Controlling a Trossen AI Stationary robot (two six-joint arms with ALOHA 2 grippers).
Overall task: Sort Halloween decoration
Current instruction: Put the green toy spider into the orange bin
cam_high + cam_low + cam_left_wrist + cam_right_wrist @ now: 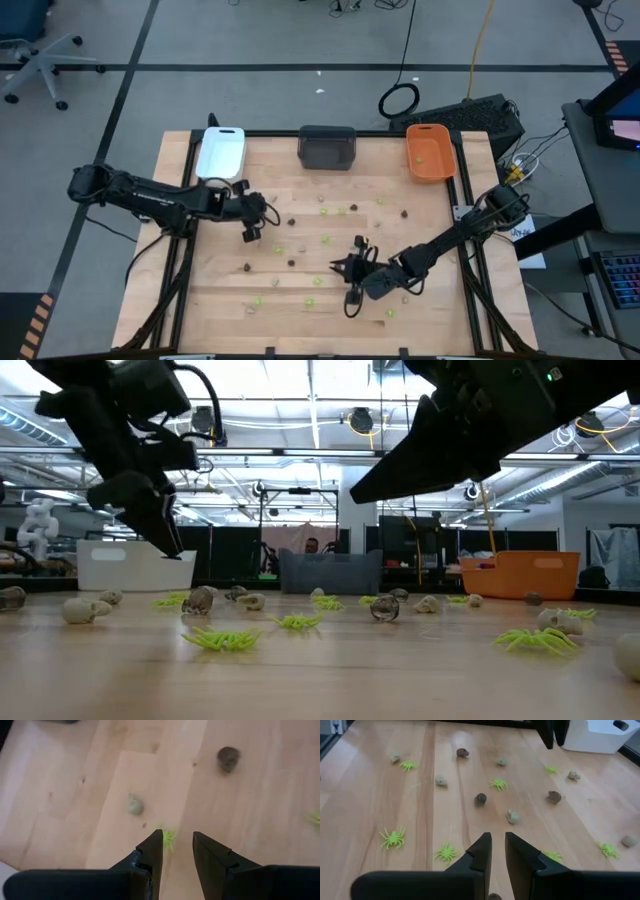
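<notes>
The Halloween decoration lies scattered over the wooden table (200, 290): lime green spiders (393, 838), dark brown lumps (480, 799) and pale beige pieces (513, 817). My left gripper (177, 837) hangs open, slanting down over the table's left half (250, 231), above the table. A green piece (169, 839) lies just beside one fingertip, with nothing between the fingers. My right gripper (498, 837) hovers over the near middle (352, 296), its fingers a narrow gap apart and empty. A green spider (446, 852) lies beside it.
Three trays stand along the far edge: white (221, 152) on the left, dark grey (327, 147) in the middle, orange (430, 152) on the right. A black rail frames the table. Bare wood shows at the near left corner.
</notes>
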